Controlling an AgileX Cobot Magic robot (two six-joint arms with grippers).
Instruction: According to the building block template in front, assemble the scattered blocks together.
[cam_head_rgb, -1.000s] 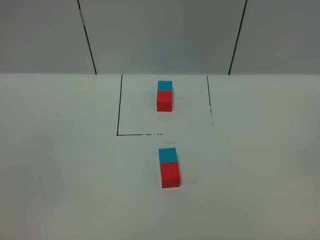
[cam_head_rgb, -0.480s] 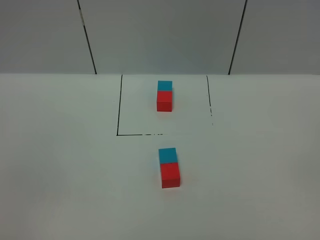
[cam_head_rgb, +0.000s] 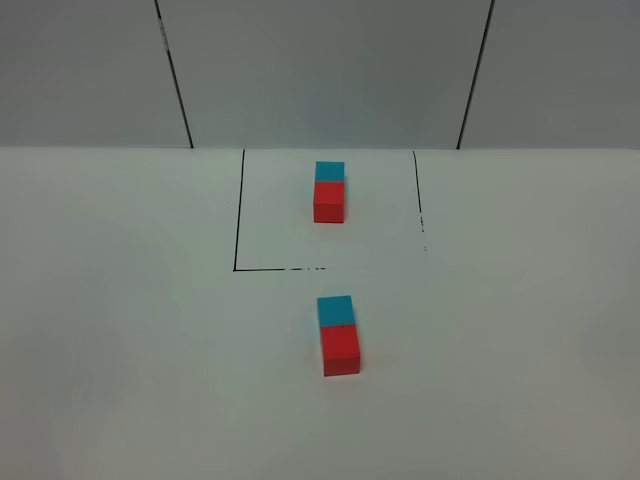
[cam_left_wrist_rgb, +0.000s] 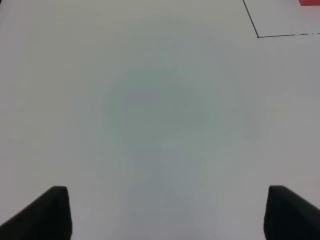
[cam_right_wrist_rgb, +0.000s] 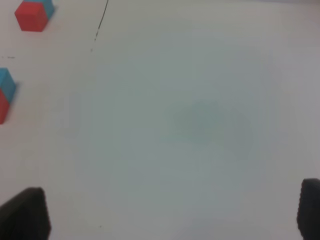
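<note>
The building block template is a cyan cube (cam_head_rgb: 330, 170) joined to a red cube (cam_head_rgb: 329, 201) inside a thin black-line rectangle (cam_head_rgb: 238, 220) at the back of the table. Nearer the front, the scattered blocks lie touching: the cyan one (cam_head_rgb: 335, 311) behind, the red one (cam_head_rgb: 341, 350) in front. Neither arm shows in the high view. My left gripper (cam_left_wrist_rgb: 167, 212) is open over bare table, and so is my right gripper (cam_right_wrist_rgb: 167, 210). The right wrist view catches the template (cam_right_wrist_rgb: 32, 15) and the scattered pair's cyan cube (cam_right_wrist_rgb: 6, 82) at its edge.
The white table (cam_head_rgb: 130, 350) runs to a grey panelled wall (cam_head_rgb: 320, 70) at the back. In the left wrist view, a corner of the black line (cam_left_wrist_rgb: 257, 36) and a sliver of red cube (cam_left_wrist_rgb: 310, 2) show far from the fingers.
</note>
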